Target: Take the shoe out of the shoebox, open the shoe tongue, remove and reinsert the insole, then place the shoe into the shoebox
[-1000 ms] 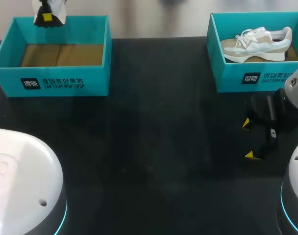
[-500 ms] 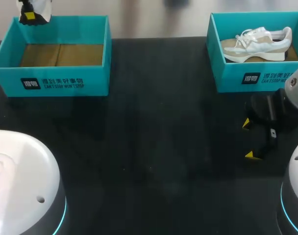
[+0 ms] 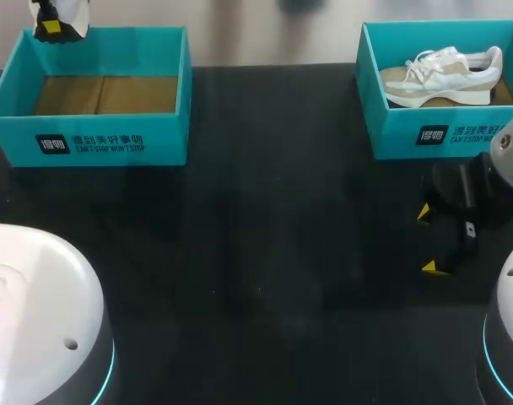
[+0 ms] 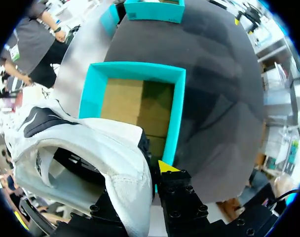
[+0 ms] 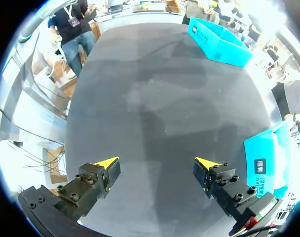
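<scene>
Left hand (image 3: 52, 26), clamped on white shoe (image 4: 91, 143), has shifted toward 9 o'clock, clear of left shoebox (image 3: 96, 139): extraction judged done. Right hand (image 5: 157, 163) wide.

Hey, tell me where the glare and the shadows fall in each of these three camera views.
Head view: the table is dim and even, with no hard glare; the white arm housing at lower left is the brightest thing. Left wrist view: shadow darkens part of the empty shoebox floor, while the held shoe is brightly lit. Right wrist view: pale sheen patches lie on the table ahead of the open right gripper.
</scene>
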You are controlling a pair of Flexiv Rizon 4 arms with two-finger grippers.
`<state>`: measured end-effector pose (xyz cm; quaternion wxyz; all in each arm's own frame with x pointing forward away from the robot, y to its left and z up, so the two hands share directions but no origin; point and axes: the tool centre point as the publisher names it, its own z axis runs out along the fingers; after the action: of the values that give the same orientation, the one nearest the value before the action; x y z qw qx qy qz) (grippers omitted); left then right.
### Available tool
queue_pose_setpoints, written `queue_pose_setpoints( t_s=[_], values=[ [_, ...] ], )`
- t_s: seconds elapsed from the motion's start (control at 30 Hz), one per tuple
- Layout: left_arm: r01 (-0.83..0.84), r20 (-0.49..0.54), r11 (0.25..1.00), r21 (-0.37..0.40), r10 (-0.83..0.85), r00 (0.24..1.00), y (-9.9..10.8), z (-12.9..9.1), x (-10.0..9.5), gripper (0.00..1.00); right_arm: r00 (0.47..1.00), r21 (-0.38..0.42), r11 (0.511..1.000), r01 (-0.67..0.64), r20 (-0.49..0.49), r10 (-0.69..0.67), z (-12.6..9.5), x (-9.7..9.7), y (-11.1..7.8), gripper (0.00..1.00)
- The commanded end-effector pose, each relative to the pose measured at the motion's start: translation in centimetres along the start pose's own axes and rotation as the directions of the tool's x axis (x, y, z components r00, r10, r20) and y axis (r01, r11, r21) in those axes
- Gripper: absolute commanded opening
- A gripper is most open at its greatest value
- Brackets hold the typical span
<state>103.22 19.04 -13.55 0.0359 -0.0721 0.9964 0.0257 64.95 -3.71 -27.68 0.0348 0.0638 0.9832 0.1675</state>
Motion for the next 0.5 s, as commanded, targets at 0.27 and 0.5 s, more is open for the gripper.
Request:
queue_pose_setpoints(
  t_s=[0.27, 0.5],
  values=[
    [-0.579, 0.115, 0.815, -0.022, 0.577, 0.808, 7.1, 1.3, -5.7, 0.00, 1.000, 0.003, 1.000, 0.000, 0.001, 0.000, 0.1, 0.1, 0.1, 1.00],
    [-0.802, 0.134, 0.597, 0.013, 0.794, 0.593, 9.7, 1.1, -5.8, 0.00, 1.000, 0.003, 1.000, 0.000, 0.001, 0.000, 0.1, 0.1, 0.1, 1.00]
  ],
)
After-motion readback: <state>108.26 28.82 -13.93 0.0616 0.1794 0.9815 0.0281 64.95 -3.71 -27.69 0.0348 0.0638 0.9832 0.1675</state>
